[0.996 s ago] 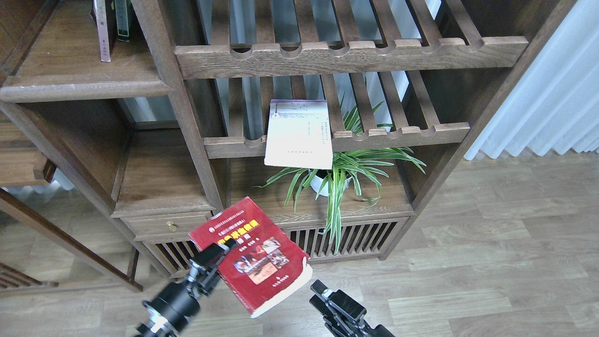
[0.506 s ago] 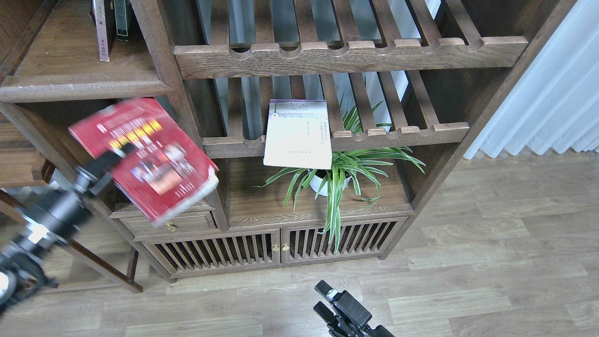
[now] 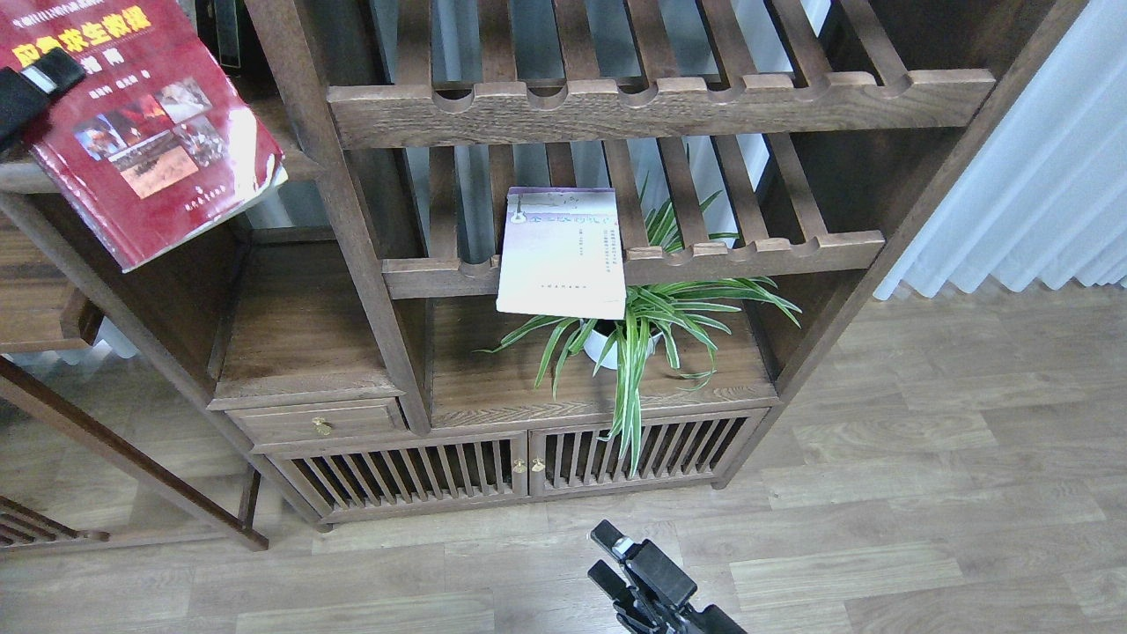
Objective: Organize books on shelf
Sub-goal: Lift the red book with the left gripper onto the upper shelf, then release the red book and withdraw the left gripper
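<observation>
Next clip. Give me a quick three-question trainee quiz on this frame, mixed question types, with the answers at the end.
1. True or false: the red book is lying flat on the floor.
2. Multiple choice: the pale lavender-to-cream book rests on
A. the slatted rack, overhanging its front rail
B. the solid board beside the potted plant
C. the floor
3. Short answer: which tool grips the red book, and where is the other one?

Key
1. False. It is held up at the top left, in front of the solid shelf.
2. A
3. The left tool is clamped on the book's left edge; the right tool is low at the bottom edge, open and empty.
</observation>
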